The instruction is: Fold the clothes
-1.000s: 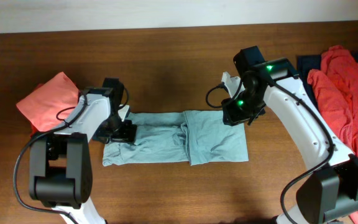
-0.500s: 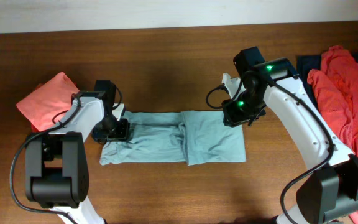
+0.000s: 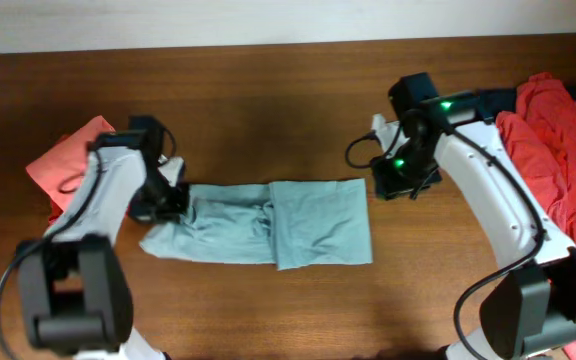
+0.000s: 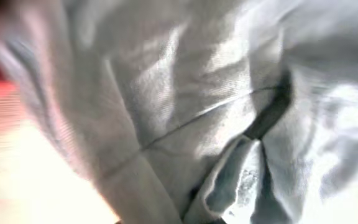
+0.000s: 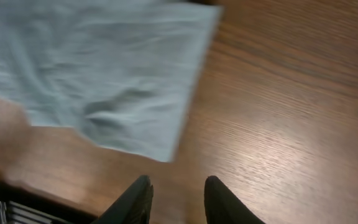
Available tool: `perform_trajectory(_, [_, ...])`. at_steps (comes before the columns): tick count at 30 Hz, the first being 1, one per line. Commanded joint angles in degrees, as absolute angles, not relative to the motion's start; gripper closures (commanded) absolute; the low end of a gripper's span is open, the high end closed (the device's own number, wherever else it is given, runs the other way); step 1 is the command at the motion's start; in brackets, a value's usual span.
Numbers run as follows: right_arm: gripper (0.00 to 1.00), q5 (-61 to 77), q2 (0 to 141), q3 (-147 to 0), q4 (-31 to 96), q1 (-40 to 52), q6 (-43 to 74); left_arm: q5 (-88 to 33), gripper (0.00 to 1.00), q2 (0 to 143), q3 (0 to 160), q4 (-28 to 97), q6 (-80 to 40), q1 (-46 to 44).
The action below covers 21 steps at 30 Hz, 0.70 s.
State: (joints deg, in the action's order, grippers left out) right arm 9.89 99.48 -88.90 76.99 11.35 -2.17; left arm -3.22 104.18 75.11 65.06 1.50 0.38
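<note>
Lying on the desk (image 3: 268, 90): a big pale grey-blue shirt (image 3: 313, 222) was in the middle, folded into a long strip; its right half was flat and smooth; its left half was wrinkly and bunched up
Left pincer (image 3: 166, 203): it sat on the left end of the shirt; it was squeezed together on the cloth there; its own camera saw only blurry grey cloth, very close, with a little fold poking up
Right pincer (image 5: 177, 182): its two fingers were apart, with only brown wood between them; it held nothing; it hung over bare desk just past the right edge of the shirt and did not touch it
Coral-red cloth (image 3: 68, 165): it lay flat on the left side of the desk; the left arm (image 3: 108, 190) hid part of it
Orange-red clothes (image 3: 558, 150): they were in a crumpled heap at the far right edge of the desk, well apart from the shirt
Dark navy cloth (image 3: 498, 100): a bit of it peeked out beside the orange-red heap, near the top of the right arm (image 3: 488, 190)
</note>
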Motion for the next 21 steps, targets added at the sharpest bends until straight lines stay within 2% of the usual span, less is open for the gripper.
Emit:
perform_trajectory(1, [0.67, 8.3, 99.5, -89.1, 77.3, 7.4, -1.4, -0.8, 0.98, 97.3, 78.9, 65.9, 2.2, 1.1])
perform_trajectory(8, [0.66, 8.3, 99.5, -89.1, 77.7, 2.0, -1.5, 5.3, 0.98, 92.8, 79.3, 67.2, 2.1, 1.0])
perform_trajectory(13, [0.66, 8.3, 99.5, -89.1, 77.7, 1.7, -1.5, 7.2, 0.98, 92.7, 82.7, 70.2, 2.1, -0.5])
perform_trajectory(15, [0.66, 8.3, 99.5, -89.1, 77.6, 1.7, -1.5, 12.1, 0.98, 92.7, 86.5, 72.9, 0.9, -3.4])
perform_trajectory(21, [0.66, 8.3, 99.5, -89.1, 77.5, 1.7, -1.5, 12.3, 0.98, 92.8, 90.3, 73.1, 0.8, -11.2])
